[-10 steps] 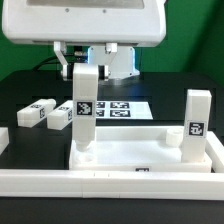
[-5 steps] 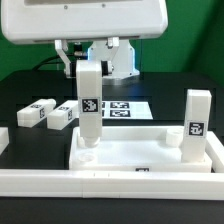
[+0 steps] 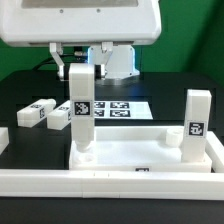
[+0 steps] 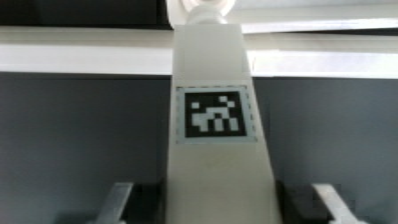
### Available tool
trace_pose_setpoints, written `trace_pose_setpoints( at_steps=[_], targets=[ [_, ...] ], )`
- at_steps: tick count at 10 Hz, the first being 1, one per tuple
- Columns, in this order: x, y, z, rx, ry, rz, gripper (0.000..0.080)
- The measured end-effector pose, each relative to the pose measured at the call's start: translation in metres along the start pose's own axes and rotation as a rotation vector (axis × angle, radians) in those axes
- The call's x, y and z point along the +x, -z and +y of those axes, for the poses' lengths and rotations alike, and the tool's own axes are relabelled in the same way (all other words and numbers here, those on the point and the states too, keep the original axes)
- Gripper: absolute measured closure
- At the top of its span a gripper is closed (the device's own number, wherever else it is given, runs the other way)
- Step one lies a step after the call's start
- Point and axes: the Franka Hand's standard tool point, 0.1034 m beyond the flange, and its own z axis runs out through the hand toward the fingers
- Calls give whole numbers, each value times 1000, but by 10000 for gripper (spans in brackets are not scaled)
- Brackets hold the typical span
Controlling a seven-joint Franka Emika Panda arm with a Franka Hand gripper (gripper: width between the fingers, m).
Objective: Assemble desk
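Exterior, gripper (image 3: pixel 79 62): pinching the top of the held leg (image 3: pixel 81 112).
Exterior, held leg: upright, lower end at the corner of the tabletop (image 3: pixel 130 150) on the exterior view's left; contact unclear.
Exterior, second leg (image 3: pixel 197 125): upright at the tabletop's opposite corner.
Exterior, outer spare leg (image 3: pixel 34 112), inner spare leg (image 3: pixel 60 118): lying beside the marker board (image 3: pixel 118 108).
Wrist, held leg (image 4: pixel 214 110): tag facing the camera, between the fingers (image 4: pixel 119 200).

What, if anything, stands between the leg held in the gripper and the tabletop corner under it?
Nothing visible does. The gripper holds the leg upright, its lower end at the tabletop corner on the exterior view's left. The other upright leg stands far right; two loose legs lie off the tabletop.
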Motion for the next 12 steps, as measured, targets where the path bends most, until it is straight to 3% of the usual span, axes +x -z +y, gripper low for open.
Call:
trace_pose_setpoints(
  at_steps=[3,12],
  targets=[
    [-4,-2,2,-28,-1,44,509],
    [-16,-15,-7,-25,11,20,509]
  ],
)
